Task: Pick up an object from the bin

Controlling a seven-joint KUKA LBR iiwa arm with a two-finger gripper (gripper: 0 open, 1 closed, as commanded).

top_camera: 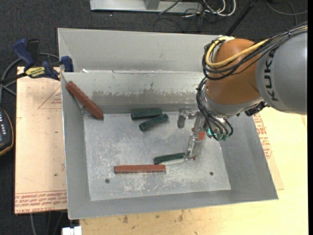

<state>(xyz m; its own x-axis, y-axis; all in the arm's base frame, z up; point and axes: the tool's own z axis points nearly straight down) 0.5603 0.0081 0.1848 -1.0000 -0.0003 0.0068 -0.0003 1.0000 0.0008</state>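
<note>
The gripper is set low over the bin floor, right of the middle, at the right end of a dark green stick — whether it is open or closed cannot be told. Just below and left, a flat red-brown stick is laid. Two more green sticks are seen nearer the back wall — a slanted red-brown stick is propped in the left corner.

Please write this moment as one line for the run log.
hand: low, at right end of dark green bar | bar: flat on bin floor | grasp: not confirmed | nearest other: brown bar
</note>
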